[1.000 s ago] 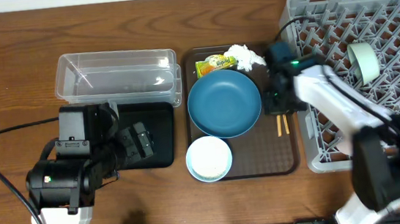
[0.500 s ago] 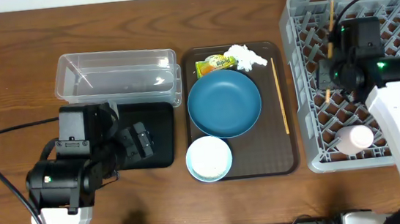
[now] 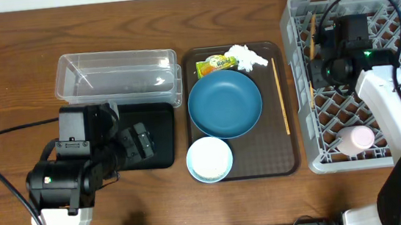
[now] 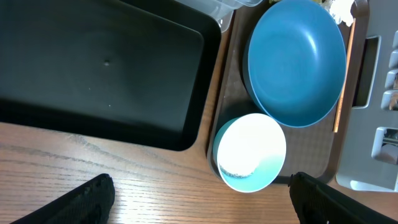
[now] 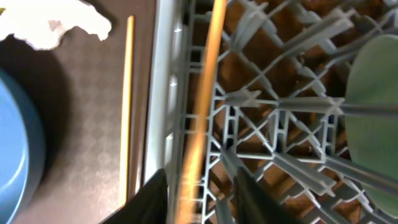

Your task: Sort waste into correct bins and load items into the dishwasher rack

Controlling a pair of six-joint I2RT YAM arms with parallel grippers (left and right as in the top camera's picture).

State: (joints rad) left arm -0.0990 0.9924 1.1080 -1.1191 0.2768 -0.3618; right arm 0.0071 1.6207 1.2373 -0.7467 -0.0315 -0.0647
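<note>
Blurred chopstick [image 5: 204,93], lower end out of frame; pale-green bowl [image 5: 376,106] cut by the right edge.

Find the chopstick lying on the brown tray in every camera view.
Overhead: the chopstick lies along the tray's right side, between the blue bowl and the rack.
Left wrist: thin orange line at the right, hugging the bowl's right edge.
Right wrist: thin upright line left of centre, beside the rack's rim; the thicker blurred one is the other chopstick.
Shared landmark: the blue bowl, just left of it in all three.
</note>
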